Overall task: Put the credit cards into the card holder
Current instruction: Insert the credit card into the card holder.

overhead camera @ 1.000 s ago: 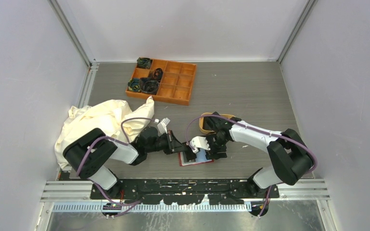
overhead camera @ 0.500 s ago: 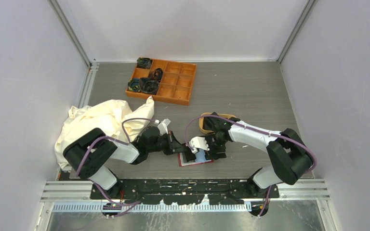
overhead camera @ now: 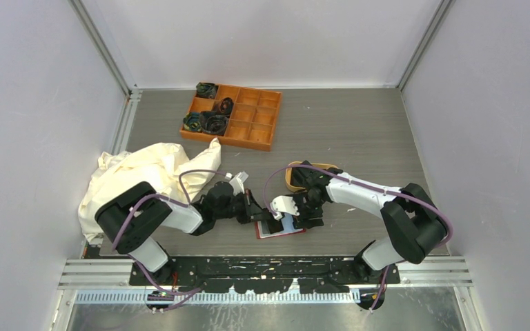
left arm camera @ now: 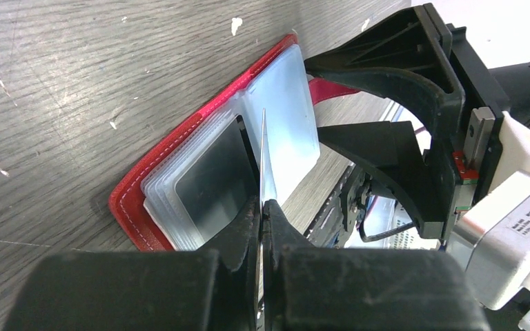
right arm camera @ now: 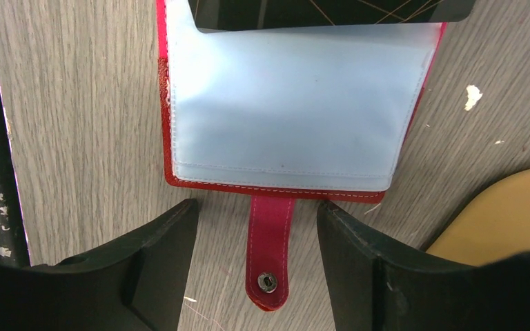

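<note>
Left wrist view: the left gripper (left arm camera: 261, 207) is clamped on a credit card (left arm camera: 265, 158) standing on edge, its tip at the pockets of the open red card holder (left arm camera: 125, 200), which lies on the wooden table (left arm camera: 76, 83). The card seems stiff, light and slippery, and is best gripped at its end. The right gripper (right arm camera: 256, 208), fingers apart, straddles the snap tab (right arm camera: 268, 248). Pale walls (overhead camera: 34, 103) enclose the table.

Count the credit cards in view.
2. One card stands edge-on, pinched in the shut left gripper, above the open card holder's fold. One dark card sits in a pocket on the page away from the snap tab. Others may be hidden.
</note>
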